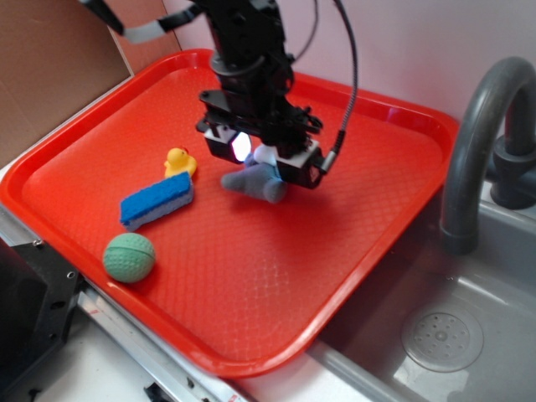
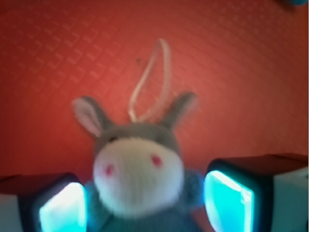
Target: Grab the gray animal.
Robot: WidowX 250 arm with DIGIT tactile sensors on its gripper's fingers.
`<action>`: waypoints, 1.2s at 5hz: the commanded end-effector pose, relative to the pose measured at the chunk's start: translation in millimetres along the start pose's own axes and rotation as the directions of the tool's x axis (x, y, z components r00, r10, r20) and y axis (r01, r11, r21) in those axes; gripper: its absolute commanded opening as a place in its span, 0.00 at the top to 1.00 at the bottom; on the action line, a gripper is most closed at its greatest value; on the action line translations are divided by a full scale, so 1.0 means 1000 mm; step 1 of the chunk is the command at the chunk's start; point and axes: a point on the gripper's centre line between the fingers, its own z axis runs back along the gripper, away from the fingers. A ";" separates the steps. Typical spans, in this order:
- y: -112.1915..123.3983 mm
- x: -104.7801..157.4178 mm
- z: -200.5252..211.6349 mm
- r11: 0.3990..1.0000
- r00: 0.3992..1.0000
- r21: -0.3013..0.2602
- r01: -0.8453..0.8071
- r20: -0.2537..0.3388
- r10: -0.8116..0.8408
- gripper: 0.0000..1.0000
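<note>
Lying soft and light between the spread pincer (image 2: 145, 203) fingers, the gray animal (image 2: 137, 169) is best squeezed across its plush body.

- A red tray (image 1: 352, 251) with a textured floor lies on the counter.
- A yellow rubber duck (image 1: 178, 161) sits on the tray, touching the far end of a blue sponge (image 1: 157, 201).
- A green ball (image 1: 129, 257) rests near the tray's front left rim.
- A gray faucet (image 1: 477, 134) arches over a gray sink (image 1: 469, 335) beside the tray.
- A brown board (image 1: 50, 67) stands at the far left.
</note>
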 end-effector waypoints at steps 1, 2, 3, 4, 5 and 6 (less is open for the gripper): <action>0.000 0.022 -0.004 1.000 1.000 -0.017 -0.003 -0.005 0.003 1.00; 0.003 0.021 0.000 0.999 1.000 -0.030 -0.018 -0.005 0.018 1.00; 0.008 0.018 0.045 0.998 0.998 0.016 0.060 -0.006 -0.060 1.00; 0.016 0.003 0.095 0.983 0.987 -0.093 0.159 0.042 -0.156 1.00; 0.033 -0.016 0.137 0.972 0.981 -0.138 0.190 0.062 -0.183 1.00; 0.048 -0.032 0.160 0.979 0.986 -0.146 0.145 0.106 -0.130 1.00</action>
